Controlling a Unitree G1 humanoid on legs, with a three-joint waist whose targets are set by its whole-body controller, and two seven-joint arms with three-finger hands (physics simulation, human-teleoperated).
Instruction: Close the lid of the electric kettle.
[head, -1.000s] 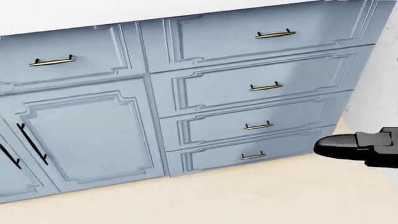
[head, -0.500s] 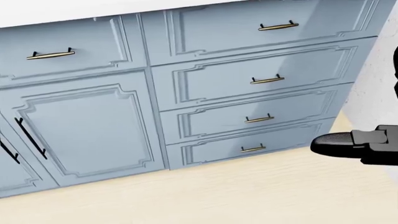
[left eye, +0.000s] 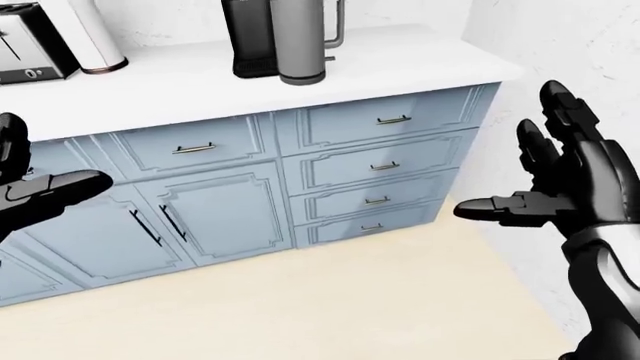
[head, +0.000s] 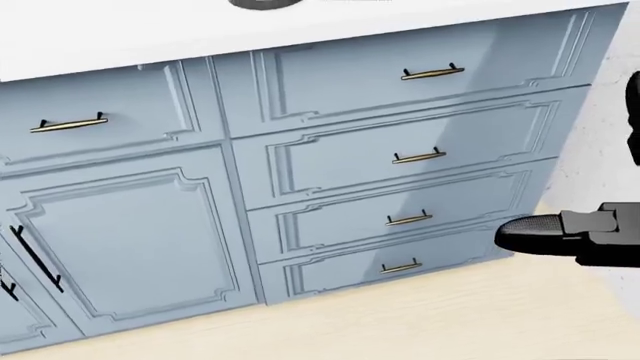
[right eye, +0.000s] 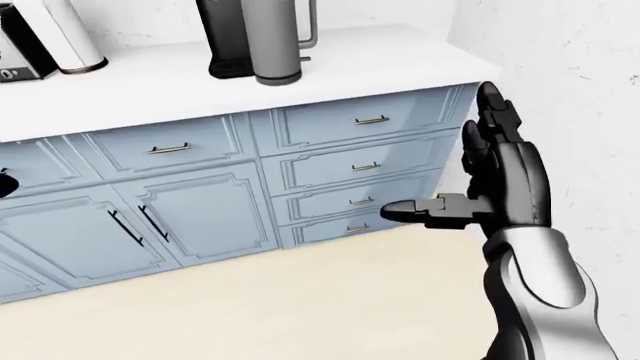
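The electric kettle (left eye: 298, 41) is a grey cylinder with a side handle, standing on the white counter (left eye: 400, 60) in the left-eye view. Its top and lid are cut off by the upper edge. Only a dark sliver of a base (head: 262, 3) shows at the top of the head view. My right hand (left eye: 515, 169) is open with fingers spread, held in the air at the right, well below and right of the kettle. My left hand (left eye: 50, 161) is open at the left edge, apart from everything.
A black appliance (left eye: 248, 37) stands touching the kettle's left side. A white cylinder (left eye: 95, 37) and a toaster (left eye: 30, 45) stand further left. Blue cabinets with drawers (left eye: 385, 165) run under the counter. A white wall (left eye: 560, 45) closes the right side. The floor (left eye: 350, 300) is pale wood.
The head view has shifted: the cabinets first slid up, then down, so the camera moved and more counter top shows. My right thumb stays at the right edge.
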